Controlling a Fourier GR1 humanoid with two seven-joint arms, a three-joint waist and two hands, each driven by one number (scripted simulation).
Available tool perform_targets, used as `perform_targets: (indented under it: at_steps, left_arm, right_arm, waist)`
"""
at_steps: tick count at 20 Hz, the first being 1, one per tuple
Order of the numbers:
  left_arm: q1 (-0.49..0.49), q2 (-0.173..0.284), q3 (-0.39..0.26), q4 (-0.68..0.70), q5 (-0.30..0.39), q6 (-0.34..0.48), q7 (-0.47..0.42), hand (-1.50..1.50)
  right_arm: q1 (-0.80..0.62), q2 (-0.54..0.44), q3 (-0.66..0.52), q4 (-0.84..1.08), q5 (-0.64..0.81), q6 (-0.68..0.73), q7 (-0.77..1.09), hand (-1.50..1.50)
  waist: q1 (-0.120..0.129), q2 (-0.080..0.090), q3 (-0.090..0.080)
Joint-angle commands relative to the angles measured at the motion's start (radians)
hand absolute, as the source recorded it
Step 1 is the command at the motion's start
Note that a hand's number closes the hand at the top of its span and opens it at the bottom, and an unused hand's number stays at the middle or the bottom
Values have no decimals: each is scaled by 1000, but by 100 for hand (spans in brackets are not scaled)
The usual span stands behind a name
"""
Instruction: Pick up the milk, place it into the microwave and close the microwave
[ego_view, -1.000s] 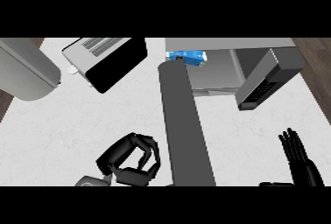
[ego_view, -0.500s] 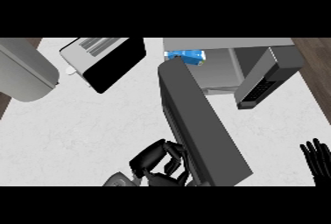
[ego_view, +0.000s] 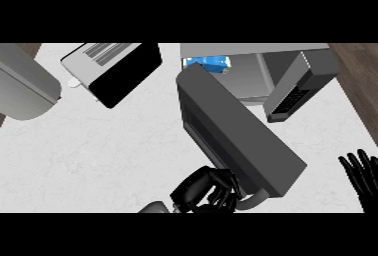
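The milk (ego_view: 207, 63) — a small blue carton — sits inside the microwave (ego_view: 255, 75), at the left of the open cavity near the top of the head view. Only part of it shows, its lower left edge hidden behind the microwave door (ego_view: 236, 137). The door is swung out from the cavity and reaches down across the middle of the view as a long dark grey slab, its far end close to the milk and its near end low in the picture.

The left hand (ego_view: 207, 192) is at the door's near end, fingers curled beside the light grey handle (ego_view: 255, 200) there; whether they actually wrap the handle cannot be told. The right hand (ego_view: 362, 175) shows at the lower right edge, fingers straight and spread, pointing up, touching nothing.

The tabletop (ego_view: 111, 150) is white and faintly marbled. On it, up left, lies a slot toaster with a plain black side — and further left a large grey rounded object (ego_view: 26, 82), cut by the edge. The microwave's control panel (ego_view: 291, 97) stands right of the cavity.
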Motion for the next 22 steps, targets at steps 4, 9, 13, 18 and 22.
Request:
perform_targets:
  at_steps: [4,9,13,18,22]
  left_arm:
    - [-142,-17,-154,16,132,207,29,150]
    - [-240,-17,-148,45,194,328,58,150]
    - [-296,-17,-124,53,281,403,41,150]
    - [-397,-17,-89,107,351,479,28,150]
    - [-478,-18,-56,176,406,502,19,150]
  right_arm:
    - [14,-40,31,-163,-111,76,82,-150]
    - [3,-76,61,-253,-145,88,151,-150]
    - [-5,-76,68,-280,-179,71,190,-150]
    - [6,-82,74,-326,-207,52,231,-150]
    - [13,-92,71,-343,-238,46,259,-150]
  waist:
    - [-48,9,-2]
    - [-75,14,-3]
    - [-87,23,-3]
    - [-108,27,-1]
    - [-127,37,0]
